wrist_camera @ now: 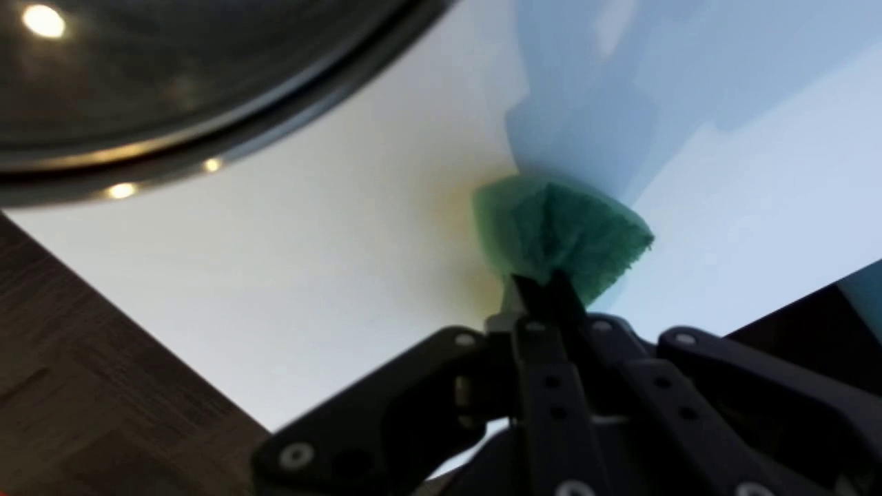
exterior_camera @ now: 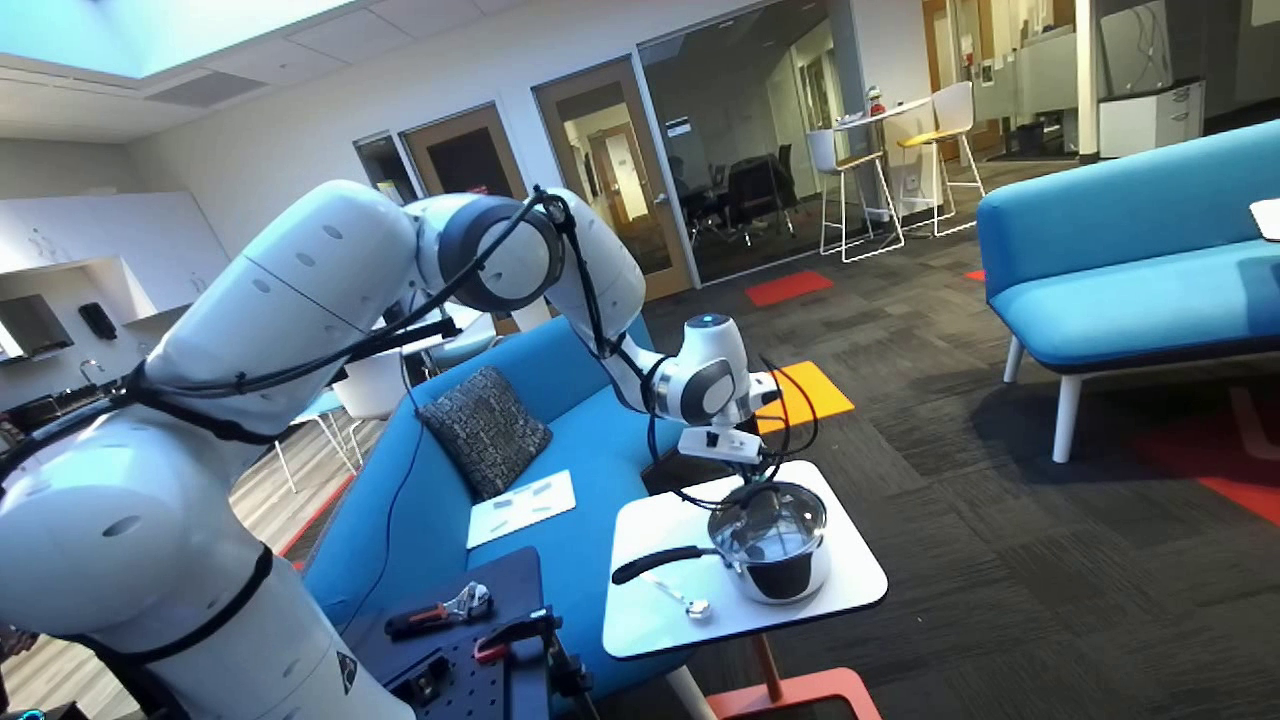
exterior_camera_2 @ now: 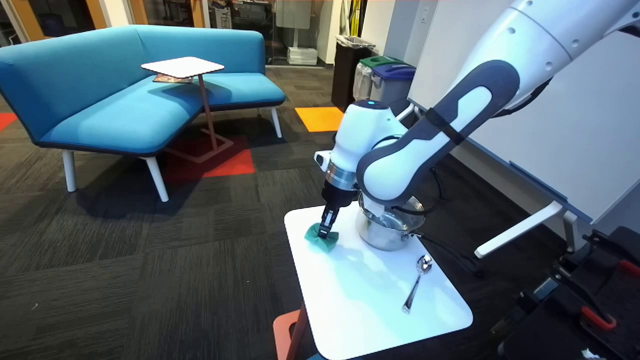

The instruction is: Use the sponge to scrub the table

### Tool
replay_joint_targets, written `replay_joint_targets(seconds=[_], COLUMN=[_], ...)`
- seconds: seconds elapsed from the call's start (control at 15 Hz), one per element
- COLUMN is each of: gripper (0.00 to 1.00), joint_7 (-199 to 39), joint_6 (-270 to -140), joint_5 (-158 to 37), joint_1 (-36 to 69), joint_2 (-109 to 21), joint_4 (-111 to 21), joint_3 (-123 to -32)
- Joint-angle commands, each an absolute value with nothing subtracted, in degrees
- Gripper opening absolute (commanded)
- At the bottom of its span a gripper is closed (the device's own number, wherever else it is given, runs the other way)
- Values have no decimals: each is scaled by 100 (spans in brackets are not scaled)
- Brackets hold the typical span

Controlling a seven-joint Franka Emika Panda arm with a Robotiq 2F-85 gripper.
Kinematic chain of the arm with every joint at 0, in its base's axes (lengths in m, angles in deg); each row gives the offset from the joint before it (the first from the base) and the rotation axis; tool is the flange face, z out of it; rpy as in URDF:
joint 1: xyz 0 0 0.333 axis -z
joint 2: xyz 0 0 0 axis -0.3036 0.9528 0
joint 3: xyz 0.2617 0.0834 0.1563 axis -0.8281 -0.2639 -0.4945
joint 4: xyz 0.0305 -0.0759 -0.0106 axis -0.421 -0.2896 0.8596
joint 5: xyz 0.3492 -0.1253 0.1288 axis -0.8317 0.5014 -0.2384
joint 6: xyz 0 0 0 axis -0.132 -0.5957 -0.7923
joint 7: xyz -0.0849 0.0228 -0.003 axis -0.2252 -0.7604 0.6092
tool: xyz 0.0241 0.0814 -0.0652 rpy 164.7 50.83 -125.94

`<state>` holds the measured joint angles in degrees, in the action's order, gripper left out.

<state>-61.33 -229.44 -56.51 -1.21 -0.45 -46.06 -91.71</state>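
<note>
The sponge (exterior_camera_2: 313, 237) is a crumpled teal-green piece at the far edge area of the white table (exterior_camera_2: 370, 305) in an exterior view. My gripper (exterior_camera_2: 324, 232) points down and is shut on it, pinching its middle so that its sides fan out. In the wrist view the gripper (wrist_camera: 541, 286) holds the sponge (wrist_camera: 586, 231) over the white table top (wrist_camera: 310, 296). The sponge is at or very close to the surface; I cannot tell how firmly it touches. In an exterior view the table (exterior_camera: 648, 520) shows, but the pot hides the fingertips and most of the sponge.
A steel pot (exterior_camera_2: 381, 234) stands beside the gripper, its rim (wrist_camera: 227, 131) close by in the wrist view. Its black handle (exterior_camera: 660, 562) reaches across the table. A metal spoon (exterior_camera_2: 418, 282) lies on the table. A blue sofa (exterior_camera: 600, 420) adjoins the table.
</note>
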Motion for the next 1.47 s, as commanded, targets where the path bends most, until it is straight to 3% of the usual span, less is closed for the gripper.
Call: replay_joint_targets(seconds=[0.0,0.33,1.4], gripper=[1,1,1], joint_7=[-6409,-6359,-6679], joint_6=[-22630,-22496,-23232], joint_5=[-5491,-5496,-5756], joint_1=[-302,-344,79], joint_2=[172,213,-1150], joint_4=[-4194,-4303,-7338], joint_3=[-9042,-9129,-9899])
